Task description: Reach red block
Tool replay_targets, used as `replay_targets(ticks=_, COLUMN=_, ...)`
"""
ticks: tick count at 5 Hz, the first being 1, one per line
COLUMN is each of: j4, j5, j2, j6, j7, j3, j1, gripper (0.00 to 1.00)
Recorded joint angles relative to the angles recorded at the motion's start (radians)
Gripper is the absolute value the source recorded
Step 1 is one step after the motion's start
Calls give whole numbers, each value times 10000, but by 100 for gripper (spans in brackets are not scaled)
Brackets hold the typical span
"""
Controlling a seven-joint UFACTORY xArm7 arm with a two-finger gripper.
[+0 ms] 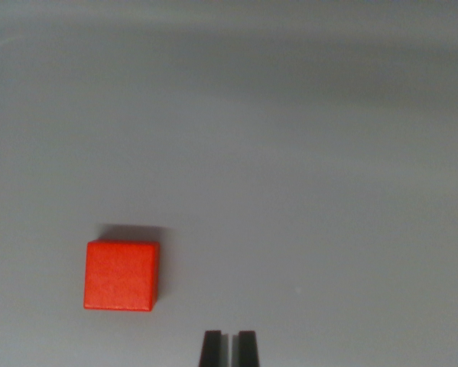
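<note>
Hanging above the grey table (305,153), the gripper (229,348) shows two dark fingertips at the bottom edge, jaws nearly pressed together, holding nothing. The red block (121,275) lies apart toward the wrist view's left.

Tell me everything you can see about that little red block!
The small red cube-shaped block is bright, plain and matte, with sharp edges and no marks. It looks like painted wood or plastic, though that is hard to tell. It sits flat and upright on the smooth grey table, in the lower part of the wrist view's left, casting a soft shadow behind it. Nothing touches it but the table; the black claw is off to its right, apart from it.
</note>
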Motion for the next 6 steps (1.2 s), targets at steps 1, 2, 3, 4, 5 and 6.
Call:
replay_targets(ticks=1, j4=0, j5=0, j2=0, j6=0, j7=0, j3=0, j1=0, gripper=0)
replay_targets(ticks=2, j4=-195, j5=-16, j2=241, j6=-448, j7=38, j3=60, j1=81, gripper=0)
replay_targets(ticks=3, j4=-195, j5=-16, j2=241, j6=-448, j7=38, j3=60, j1=81, gripper=0)
replay_targets(ticks=4, j4=-396, j5=-32, j2=490, j6=-911, j7=76, j3=123, j1=165, gripper=0)
replay_targets(ticks=5, j4=-396, j5=-32, j2=490, j6=-911, j7=76, j3=123, j1=165, gripper=0)
replay_targets(ticks=6, j4=-591, j5=-48, j2=731, j6=-1359, j7=114, j3=183, j1=246, gripper=0)
